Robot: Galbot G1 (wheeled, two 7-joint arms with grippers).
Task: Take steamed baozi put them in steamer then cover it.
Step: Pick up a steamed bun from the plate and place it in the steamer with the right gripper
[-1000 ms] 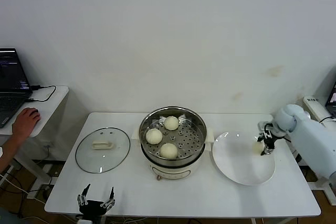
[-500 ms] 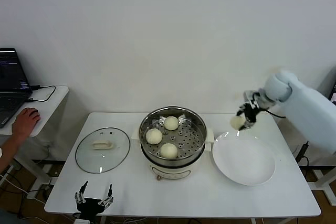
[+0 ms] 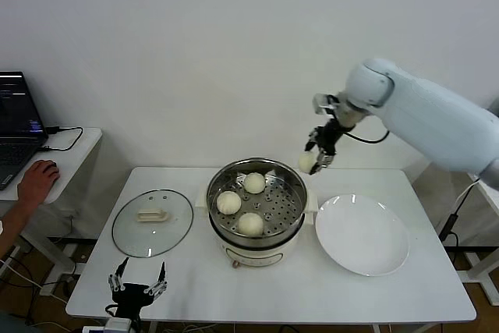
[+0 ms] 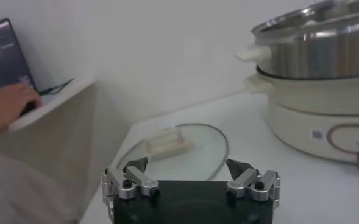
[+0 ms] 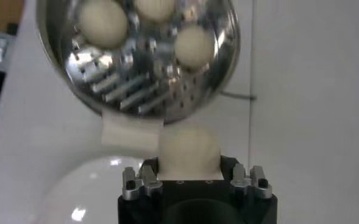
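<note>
Baozi (image 3: 307, 162): soft, light, easily dented; best held gently across its widest part. Right gripper (image 3: 318, 154) clamped on it, in the air just beside the steamer (image 3: 294, 186) rim. Three more lie on the tray. Since earlier: carried over from the plate (image 3: 390, 259) (now bare). Left gripper (image 3: 139, 289) wide, parked low.

White table (image 3: 437, 302) (side desk (image 3: 74, 146) beside) against wall (image 3: 234, 52).

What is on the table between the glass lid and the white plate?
The steamer stands between the glass lid and the white plate, with three baozi on its tray. The head view shows this.
</note>
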